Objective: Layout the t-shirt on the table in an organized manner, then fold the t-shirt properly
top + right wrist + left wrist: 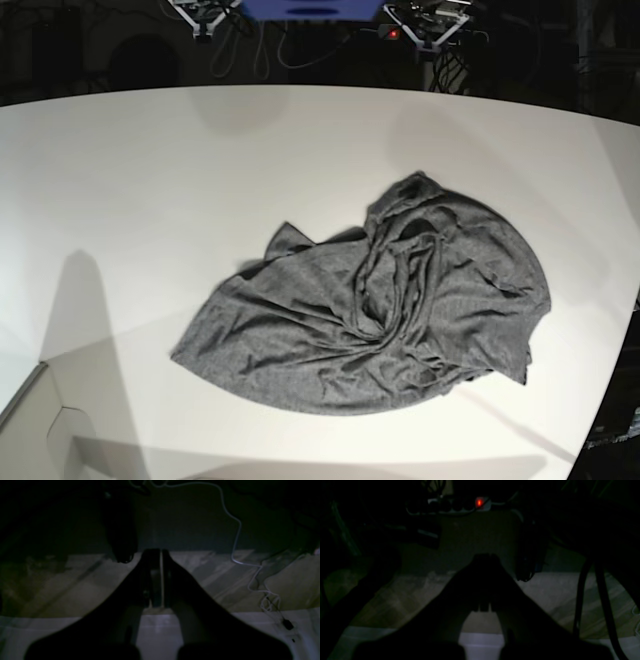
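T-shirt [400,310] is lying crumpled right of centre on the white tabletop [150,180], and we see no container holding anything. Left hand [485,556] and right hand [156,552] are each closed tight with nothing in them, both pointing at dim floor, well apart from the shirt.

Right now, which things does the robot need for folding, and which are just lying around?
For the job:
- the t-shirt, crumpled in a heap
- the table beneath it

Just lying about:
- white cable on the floor
- power strip with a glowing red switch
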